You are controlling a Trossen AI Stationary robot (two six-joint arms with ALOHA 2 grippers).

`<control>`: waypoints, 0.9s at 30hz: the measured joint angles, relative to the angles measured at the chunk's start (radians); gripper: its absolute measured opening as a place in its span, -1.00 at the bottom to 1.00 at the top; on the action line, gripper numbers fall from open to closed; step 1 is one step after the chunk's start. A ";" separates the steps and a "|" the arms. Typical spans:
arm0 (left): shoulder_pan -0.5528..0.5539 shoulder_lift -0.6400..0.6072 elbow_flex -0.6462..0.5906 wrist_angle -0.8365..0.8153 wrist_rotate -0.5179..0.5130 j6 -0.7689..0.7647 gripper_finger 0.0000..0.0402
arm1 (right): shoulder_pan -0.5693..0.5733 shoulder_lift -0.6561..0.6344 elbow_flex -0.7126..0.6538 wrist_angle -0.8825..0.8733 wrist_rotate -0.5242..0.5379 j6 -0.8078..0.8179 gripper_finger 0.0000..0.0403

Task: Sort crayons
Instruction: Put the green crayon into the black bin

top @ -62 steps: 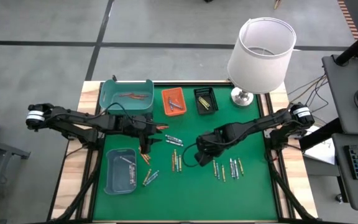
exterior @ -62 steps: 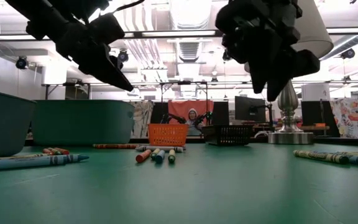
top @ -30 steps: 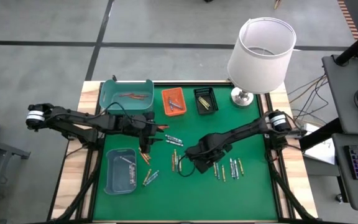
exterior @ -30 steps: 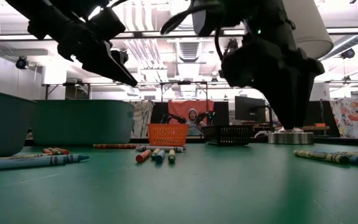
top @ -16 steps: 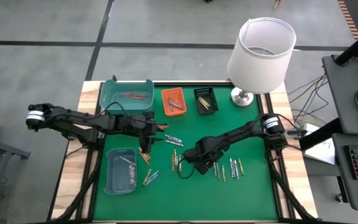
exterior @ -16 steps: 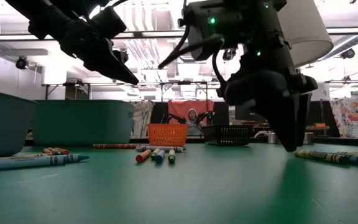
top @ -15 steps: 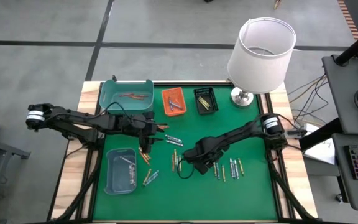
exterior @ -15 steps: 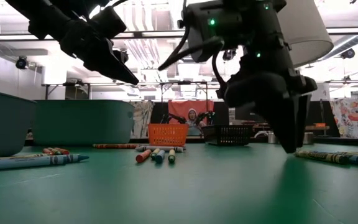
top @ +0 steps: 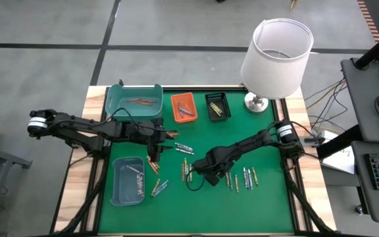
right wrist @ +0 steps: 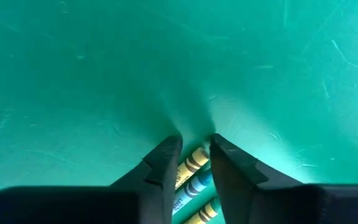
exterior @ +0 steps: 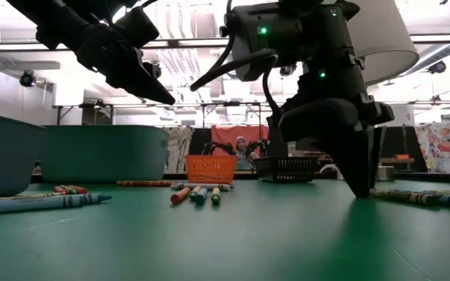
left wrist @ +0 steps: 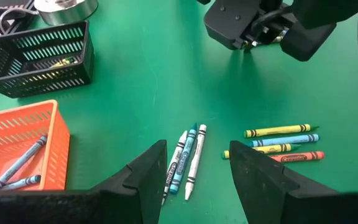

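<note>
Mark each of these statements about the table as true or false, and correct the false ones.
1. The orange tray holds grey-blue crayons. True.
2. The left gripper holds a crayon. False: its jaws are open and empty, above the mat.
3. The right gripper is down at the mat, at a yellow crayon. True.
4. The black tray is empty. False: yellow crayons lie in it.
</note>
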 joint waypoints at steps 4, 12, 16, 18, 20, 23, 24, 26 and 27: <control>0.000 0.000 0.000 0.003 0.000 0.001 -0.22 | 0.001 0.000 0.000 0.012 0.005 0.002 -0.74; 0.000 0.000 0.000 0.007 -0.001 0.022 -0.22 | 0.001 0.000 0.000 0.027 0.022 0.002 -0.83; 0.000 0.000 0.000 0.007 -0.019 0.022 -0.22 | 0.001 0.000 0.000 0.035 0.036 -0.009 -0.83; 0.000 0.000 0.000 0.007 -0.027 0.018 -0.22 | 0.001 -0.007 0.000 0.039 0.046 -0.015 -0.83; 0.000 0.000 0.000 0.007 -0.035 0.010 -0.22 | 0.001 -0.019 -0.001 0.051 0.063 -0.015 -0.83; 0.000 0.000 0.000 0.007 -0.035 -0.002 -0.22 | -0.005 -0.038 0.003 0.063 0.083 -0.014 -0.83; 0.000 0.000 0.000 0.008 -0.035 -0.006 -0.22 | -0.006 -0.044 0.009 0.056 0.086 -0.014 -0.83; 0.000 0.000 0.000 0.009 -0.035 -0.008 -0.22 | -0.007 -0.056 0.023 0.045 0.087 -0.015 -0.83; 0.000 0.000 0.000 0.011 -0.035 -0.008 -0.22 | -0.008 -0.062 0.033 0.043 0.086 -0.017 -0.83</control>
